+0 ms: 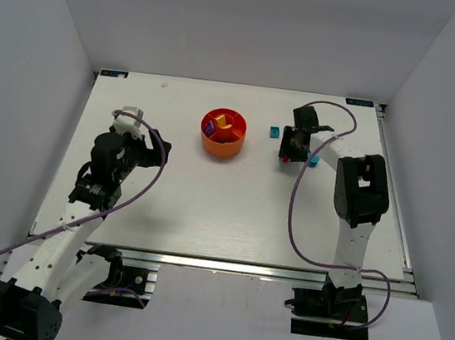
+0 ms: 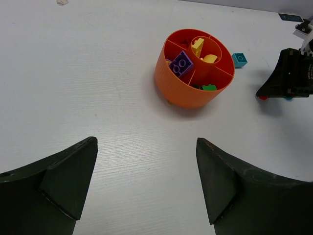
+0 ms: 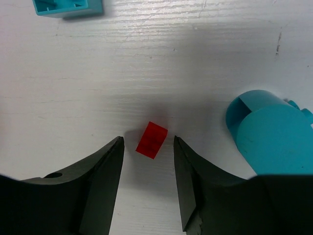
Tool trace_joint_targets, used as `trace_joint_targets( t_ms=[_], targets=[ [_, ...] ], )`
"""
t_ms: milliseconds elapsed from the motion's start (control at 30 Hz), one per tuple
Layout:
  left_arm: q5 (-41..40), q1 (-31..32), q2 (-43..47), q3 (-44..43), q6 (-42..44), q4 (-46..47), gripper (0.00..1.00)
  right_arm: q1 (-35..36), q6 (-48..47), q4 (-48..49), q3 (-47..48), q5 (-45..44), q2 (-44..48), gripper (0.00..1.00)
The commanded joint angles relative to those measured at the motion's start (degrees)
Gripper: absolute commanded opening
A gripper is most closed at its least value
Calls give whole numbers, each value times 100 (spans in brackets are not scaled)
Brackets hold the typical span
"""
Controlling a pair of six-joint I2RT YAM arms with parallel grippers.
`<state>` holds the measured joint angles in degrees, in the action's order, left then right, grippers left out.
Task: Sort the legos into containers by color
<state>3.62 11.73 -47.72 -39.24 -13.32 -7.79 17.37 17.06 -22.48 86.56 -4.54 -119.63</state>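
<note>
Inspector: Right tool [image 3: 147, 140]?

Operator: I have it spread astride the small red plastic brick [image 3: 151, 140] on the white tabletop [image 3: 146, 73], not pinching, lined up to grip. Left tool [image 2: 145, 142] spread, empty, facing the round orange divided plastic bowl [image 2: 182, 95].

I assess this as a robotics lab test cell, not a home or a shop. Plain white panels [image 1: 17, 109] close in the white bench [image 1: 205, 209] on three sides. The left arm [image 1: 96, 178] and the right arm [image 1: 361, 188] stand on black base plates [image 1: 331, 305] by an aluminium rail [image 1: 223, 266] along the near edge. Purple cables [image 1: 297, 204] loop loose from both. Small printed markers [image 1: 113, 73] sit at the far corners.
</note>
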Motion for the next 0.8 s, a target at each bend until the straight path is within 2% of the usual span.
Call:
trace_joint_targets(
  t_ms=[0,167,433,467,533,567,733,767],
  targets=[
    [-54,-30,141,-92,49,-38,91,30,201,24,203,-294,-60,50],
    [-54,-30,150,-92,40,-38,91,48,254,42,133,-346,-148,43],
    [-63,-30,158,-83,49,-38,91,48,96,24,36,-346,-25,20],
    [-63,-30,158,-83,49,-38,91,48,44,16,62,-294,10,12],
    [-63,-30,176,-75,49,-21,91,47,-254,59,193,-67,71,6],
    [-63,-30,184,-83,49,-21,91,82,-421,129,272,5,98,0],
    [7,-30,229,-13,58,67,91,363,-2026,604,703,348,423,0],
    [34,-30,272,4,49,102,91,416,-2266,718,921,722,510,0]
  ],
)
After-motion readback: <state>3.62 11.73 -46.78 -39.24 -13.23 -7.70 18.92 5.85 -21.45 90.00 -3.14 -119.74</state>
